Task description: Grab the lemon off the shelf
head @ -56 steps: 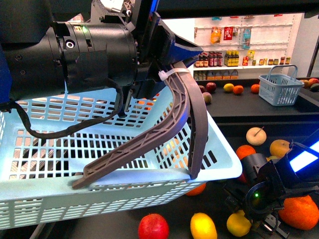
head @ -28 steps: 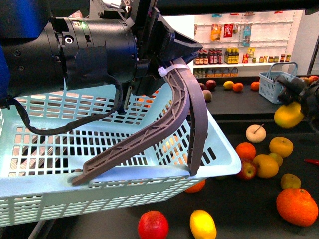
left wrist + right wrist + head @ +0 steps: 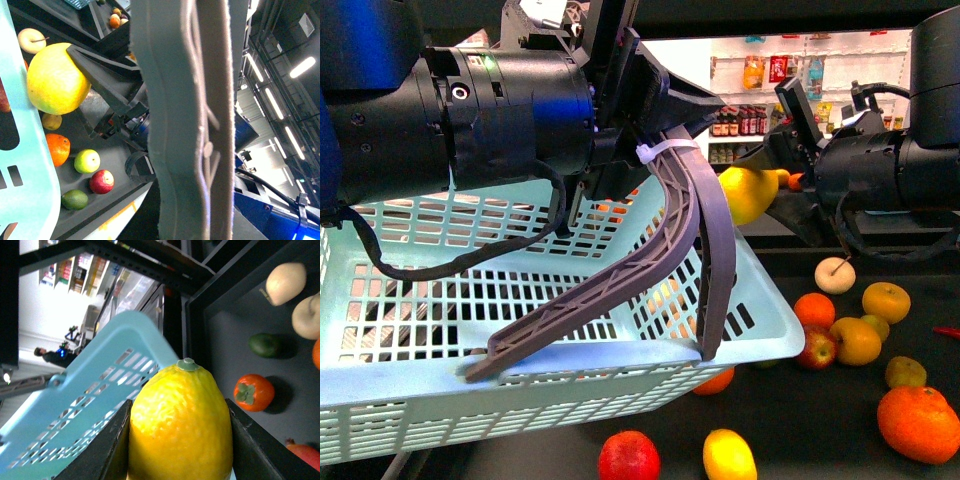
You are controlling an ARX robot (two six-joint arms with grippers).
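Note:
My right gripper (image 3: pixel 756 190) is shut on the lemon (image 3: pixel 740 196), a bright yellow oval held in the air just right of the basket handle (image 3: pixel 692 230), above the right rim of the light-blue basket (image 3: pixel 520 400). In the right wrist view the lemon (image 3: pixel 180 425) fills the space between the two dark fingers (image 3: pixel 250 440), with the basket rim (image 3: pixel 100 405) close behind it. My left gripper (image 3: pixel 655 150) is shut on the grey handle (image 3: pixel 185 125) and holds the basket up. The left wrist view shows the lemon (image 3: pixel 55 80) beside the handle. The shelf's black tray (image 3: pixel 790 440) lies below.
Loose fruit lies on the tray: a yellow fruit (image 3: pixel 728 455), a red apple (image 3: pixel 627 458), oranges (image 3: pixel 918 420) and a pale stemmed fruit (image 3: pixel 834 274). A persimmon (image 3: pixel 254 392) lies on the tray under the right gripper. White wall shelves with bottles (image 3: pixel 760 110) stand far behind.
The right gripper rose from the lower tray with the lemon, then swung left from the picture's right edge to beside the basket handle. The left arm and basket barely moved.

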